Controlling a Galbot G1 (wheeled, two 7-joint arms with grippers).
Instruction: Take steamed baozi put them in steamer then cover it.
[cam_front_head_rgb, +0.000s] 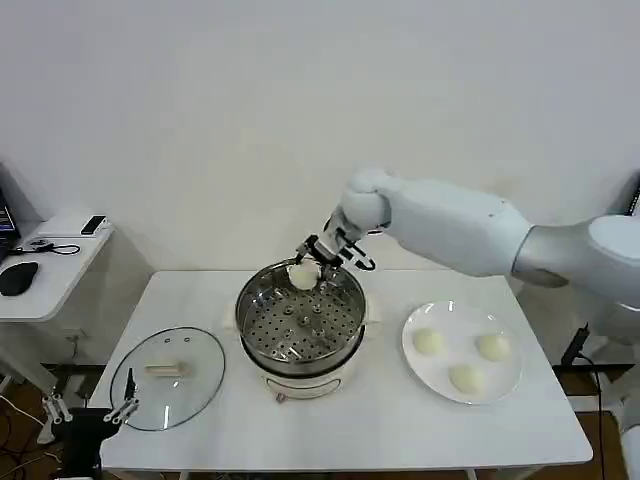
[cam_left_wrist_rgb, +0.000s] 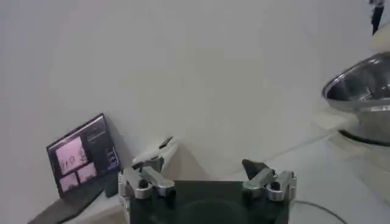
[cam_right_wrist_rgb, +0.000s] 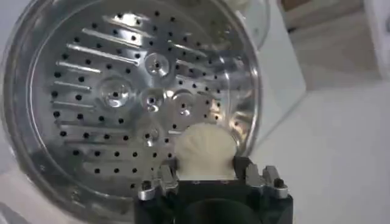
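Your right hand (cam_front_head_rgb: 318, 258) is pinching one baozi (cam_front_head_rgb: 301, 275) over the steamer's (cam_front_head_rgb: 300, 325) 12 o'clock rim, mid-bench (cam_front_head_rgb: 380, 420). Three baozi (cam_front_head_rgb: 465, 378) are sitting on the plate (cam_front_head_rgb: 505, 385) at 3 o'clock. Your left hand (cam_left_wrist_rgb: 207, 182), fingers spread, is hanging beside the lid (cam_front_head_rgb: 170, 380) at 9 o'clock. A white wall (cam_front_head_rgb: 300, 100) is standing behind.

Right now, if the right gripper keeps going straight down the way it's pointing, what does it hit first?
Probably the perforated tray inside the steamer. The right gripper, shut on a steamed baozi, points down at the tray; depth is uncertain.

head overhead, wrists close (sharing steamer (cam_front_head_rgb: 300, 325))
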